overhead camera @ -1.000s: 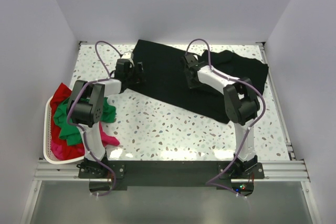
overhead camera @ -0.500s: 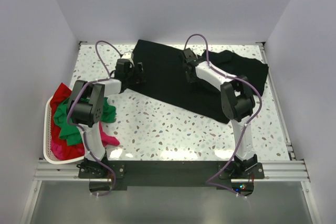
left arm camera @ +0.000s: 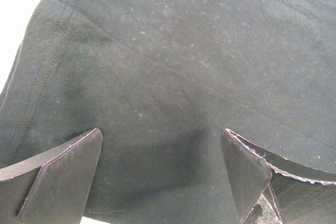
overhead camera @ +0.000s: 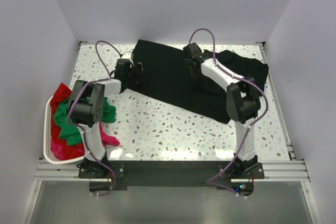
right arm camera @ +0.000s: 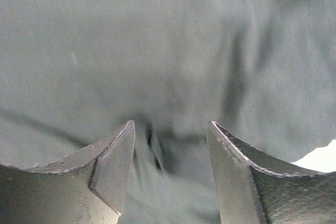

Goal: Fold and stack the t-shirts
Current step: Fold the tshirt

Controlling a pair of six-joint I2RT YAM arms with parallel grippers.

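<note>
1. Top external view: a white plastic basket (overhead camera: 46,135) sat at the left edge of the speckled tabletop (overhead camera: 173,129), holding a crumpled red t-shirt (overhead camera: 62,92) and a green t-shirt (overhead camera: 65,124); a magenta t-shirt (overhead camera: 109,139) spilled out beside it.
2. Left jaws stood spread wide, released, over the left hem of a matte black t-shirt (overhead camera: 163,77), which lay spread across the far tabletop.
3. Right jaws were parted at its middle, with a small pucker of cloth between them, unclamped.

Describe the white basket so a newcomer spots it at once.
Find the speckled table, then its near left corner. The white basket sits there; it is the only container, heaped with bright coloured shirts, whereas the black cloth lies flat farther back.
</note>
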